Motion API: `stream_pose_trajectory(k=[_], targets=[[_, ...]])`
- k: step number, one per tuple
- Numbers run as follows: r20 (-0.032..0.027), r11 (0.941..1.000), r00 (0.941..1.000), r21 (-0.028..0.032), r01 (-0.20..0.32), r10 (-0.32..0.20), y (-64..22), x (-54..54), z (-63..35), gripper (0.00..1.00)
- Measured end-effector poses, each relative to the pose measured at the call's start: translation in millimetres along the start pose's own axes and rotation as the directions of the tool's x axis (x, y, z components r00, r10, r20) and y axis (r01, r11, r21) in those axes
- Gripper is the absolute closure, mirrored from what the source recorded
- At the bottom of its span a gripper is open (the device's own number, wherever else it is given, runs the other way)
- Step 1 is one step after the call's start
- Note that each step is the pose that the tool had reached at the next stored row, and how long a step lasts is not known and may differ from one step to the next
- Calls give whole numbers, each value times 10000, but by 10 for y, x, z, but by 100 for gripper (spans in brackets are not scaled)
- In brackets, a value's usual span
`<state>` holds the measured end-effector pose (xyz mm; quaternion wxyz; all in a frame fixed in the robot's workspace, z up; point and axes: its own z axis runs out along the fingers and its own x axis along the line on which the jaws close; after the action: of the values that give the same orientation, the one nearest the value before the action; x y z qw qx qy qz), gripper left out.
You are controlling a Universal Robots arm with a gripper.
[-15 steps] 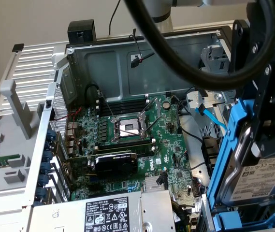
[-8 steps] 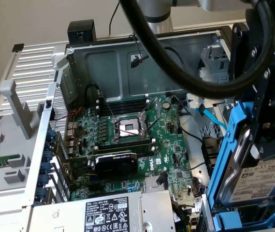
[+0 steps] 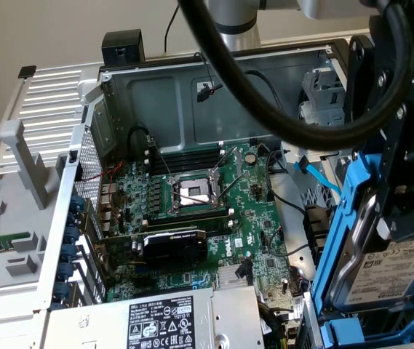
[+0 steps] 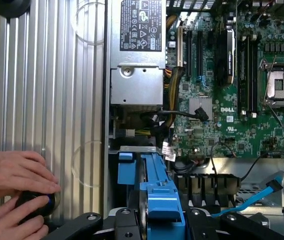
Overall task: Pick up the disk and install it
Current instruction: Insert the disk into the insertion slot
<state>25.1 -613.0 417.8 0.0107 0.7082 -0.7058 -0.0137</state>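
Ext. view, from its left: motherboard [image 3: 207, 196] and PSU box [image 3: 170, 320] are seen in the open case. At ext. view's right the disk [image 3: 396, 273] is held tilted on edge, gripper [image 3: 394, 218] jaws part-closed on its blue carrier. In wrist view, a person's hands [image 4: 12, 175] are seen resting on a black knob [image 4: 34, 204].

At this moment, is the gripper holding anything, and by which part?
The gripper holds the disk by its blue carrier, fingers on the carrier's opposite sides near one end.
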Motion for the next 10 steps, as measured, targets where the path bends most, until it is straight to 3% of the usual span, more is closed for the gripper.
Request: stream_pose_trajectory(k=[3,4,10], targets=[[-1,10000,10000,1,1,-1,-1,0,1,62],[1,10000,10000,0,1,-1,-1,0,1,55],[0,10000,10000,0,0,0,0,0,0,55]])
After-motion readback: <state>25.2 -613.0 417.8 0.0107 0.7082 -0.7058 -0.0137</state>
